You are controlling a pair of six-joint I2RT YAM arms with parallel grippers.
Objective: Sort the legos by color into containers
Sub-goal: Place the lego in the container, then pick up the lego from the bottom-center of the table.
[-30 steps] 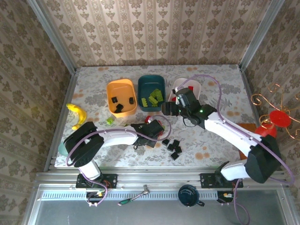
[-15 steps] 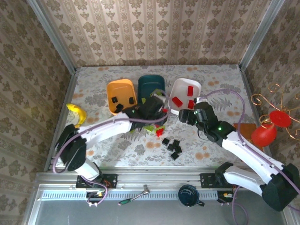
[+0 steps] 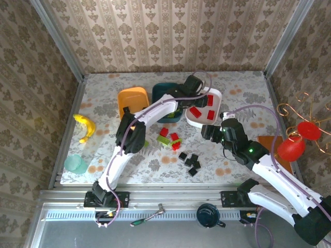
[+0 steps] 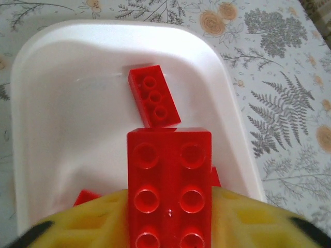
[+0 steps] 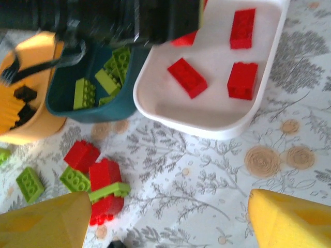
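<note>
Lego now in play, a red brick (image 4: 169, 186), sits clamped in the closed jaws of the left gripper (image 3: 195, 89), just above the white tub (image 4: 46, 77) where other red bricks (image 5: 187, 77) already lie. A second ago that gripper was down at the loose pile (image 5: 98, 181) on the table, so the carry is done and only the release is left. The right gripper (image 3: 208, 132), jaws wide apart and empty, has pulled back from the white tub to hover above the table, which clears the drop and, I judge, readies it for another pick.
</note>
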